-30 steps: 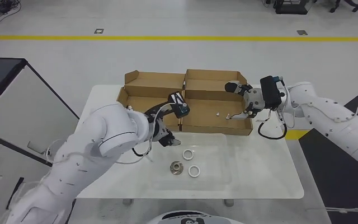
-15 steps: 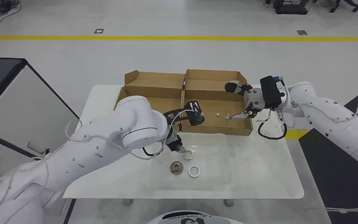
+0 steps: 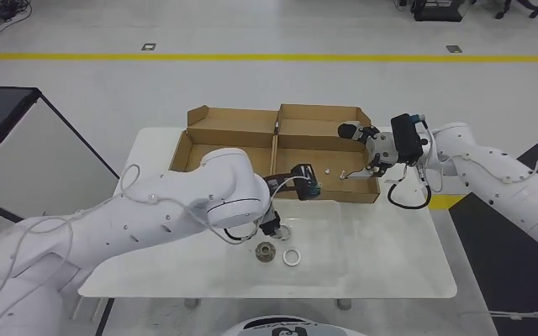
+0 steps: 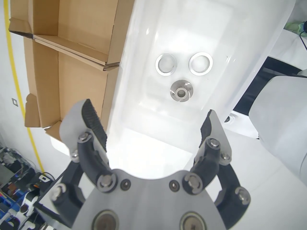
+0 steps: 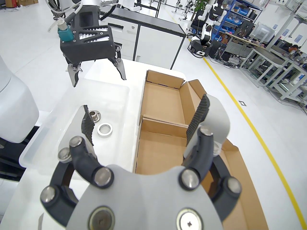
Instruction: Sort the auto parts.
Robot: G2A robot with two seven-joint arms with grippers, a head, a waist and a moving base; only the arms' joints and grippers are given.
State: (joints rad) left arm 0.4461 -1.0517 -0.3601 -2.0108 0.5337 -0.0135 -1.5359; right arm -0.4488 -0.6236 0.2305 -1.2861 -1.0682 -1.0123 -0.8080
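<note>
My left gripper (image 4: 148,111) has swung across to hang above the clear plastic tray (image 4: 191,13), wide open and empty. I'd centre over the silver flanged hub (image 4: 181,93), which lies a little left of the tray's middle, then descend straight.

From above, the left arm covers part of the left cardboard box's (image 3: 220,126) near wall, the clear tray's (image 3: 340,252) left end and some of the bench (image 3: 403,273). One ring (image 3: 284,230) is half hidden beside the wrist. A pale speck (image 3: 326,169) in the right cardboard box (image 3: 319,118) is too small to tell. In the right wrist view a pad (image 5: 85,124) of the right gripper (image 5: 144,101) cuts across the flanged hub (image 5: 95,115), and the gripper's body hides that box's right end. The right box runs off the left wrist view's edge.
</note>
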